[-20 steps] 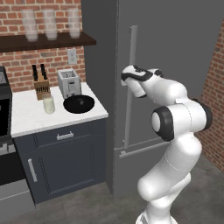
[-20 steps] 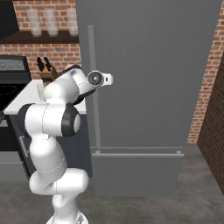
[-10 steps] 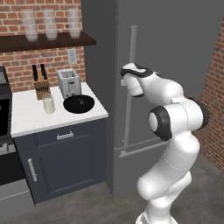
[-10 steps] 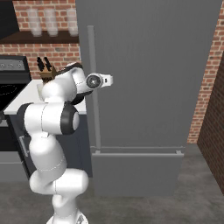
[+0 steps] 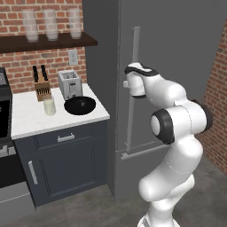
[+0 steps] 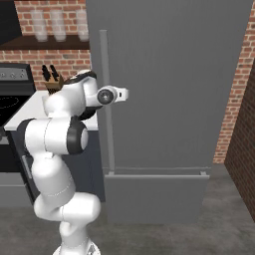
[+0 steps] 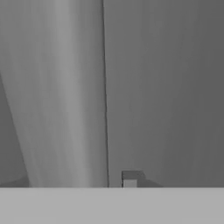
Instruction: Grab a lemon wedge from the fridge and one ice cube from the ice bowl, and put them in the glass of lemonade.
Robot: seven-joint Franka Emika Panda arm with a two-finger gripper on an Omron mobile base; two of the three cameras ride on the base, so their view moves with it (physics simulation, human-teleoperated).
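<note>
Brick-walled kitchen, fridge [image 5: 177, 48] door shut, pincer [image 5: 129, 82] at its bar handle [image 6: 105, 99], grip unclear, counter edge [image 5: 62, 128] left.

You had the ice bowl [image 5: 80, 105] on the counter [image 5: 26, 119] left of the fridge [image 5: 177, 40], toaster [image 5: 69, 84] behind it.

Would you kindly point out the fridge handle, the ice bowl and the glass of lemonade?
fridge handle [image 5: 131, 95]: left base view, middle of the bar.
ice bowl [image 5: 80, 105]: left base view, dark inside.
glass of lemonade [image 5: 49, 106]: left base view, its side.
</note>
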